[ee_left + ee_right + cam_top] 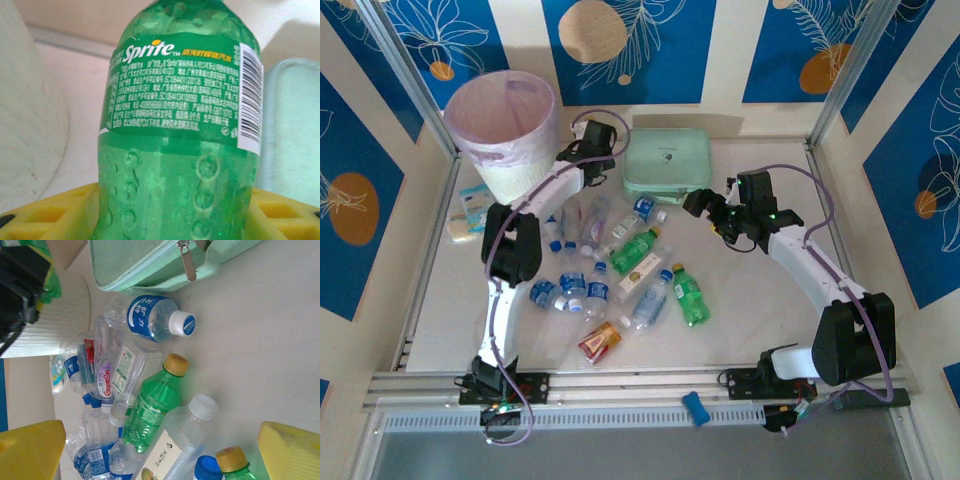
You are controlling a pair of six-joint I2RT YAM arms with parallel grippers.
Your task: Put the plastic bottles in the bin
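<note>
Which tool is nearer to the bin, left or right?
Left. The left tool, gripping a green bottle, is just right of the bin; the right tool is by the near right corner of the mint green case.

Three cameras cover one bench (760, 300): one overhead, one on each wrist.

The top camera looks steeply down from above and behind the arm bases, taking in the whole bench, with the bin (503, 120) far left and the mint green case (667, 160) far centre. The left wrist camera sits tight against a green bottle (180, 125), bin wall at left, case at right. The right wrist camera looks obliquely leftward over the loose bottles (125, 380), sharing them, case and bin with the top view.
</note>
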